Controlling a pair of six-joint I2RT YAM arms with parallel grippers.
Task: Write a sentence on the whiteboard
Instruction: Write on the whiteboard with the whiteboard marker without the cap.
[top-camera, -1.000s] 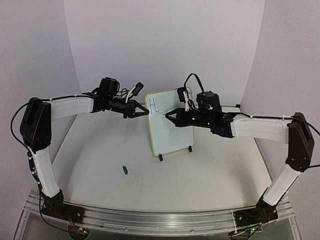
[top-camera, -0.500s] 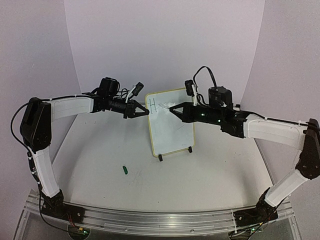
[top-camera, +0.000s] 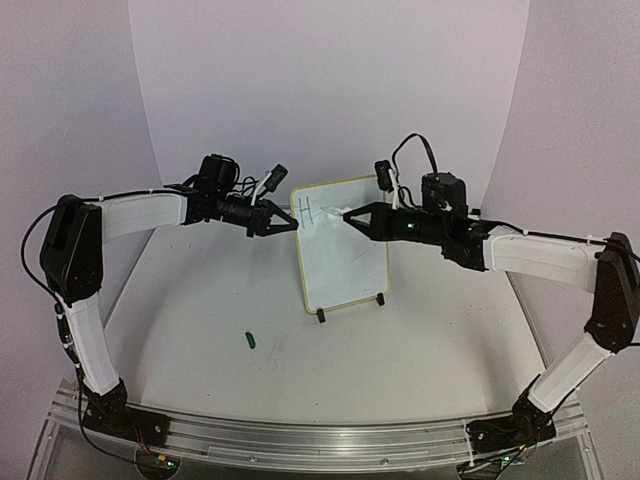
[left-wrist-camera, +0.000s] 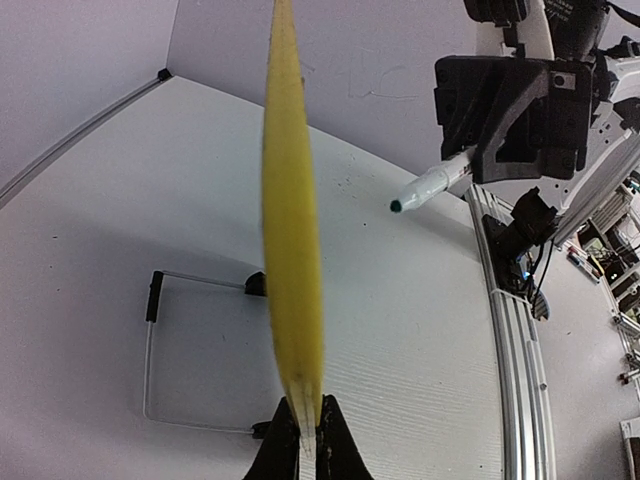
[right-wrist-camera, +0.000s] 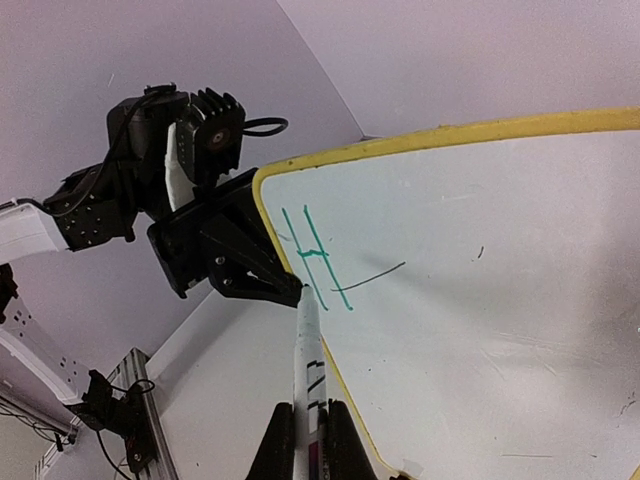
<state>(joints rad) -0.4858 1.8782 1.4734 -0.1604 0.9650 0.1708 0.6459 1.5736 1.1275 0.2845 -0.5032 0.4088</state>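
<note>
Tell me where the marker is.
In the right wrist view the marker runs up from the right pincer, tip just off the board's upper left corner, beside the green H.

Soft, even light is falling from above, and the top view is looking bright but slightly grainy, the walls taking on a lilac cast and the rail (top-camera: 300, 435) looking bowed along the bottom edge. In the left wrist view the whiteboard (left-wrist-camera: 292, 230) is smearing out of focus close to the lens and is casting a pale grey shadow leftward on the table (left-wrist-camera: 420, 330). In the right wrist view the green H (right-wrist-camera: 318, 258) is showing fairly sharp, while the marker (right-wrist-camera: 307, 345) is blurring near the lens
</note>
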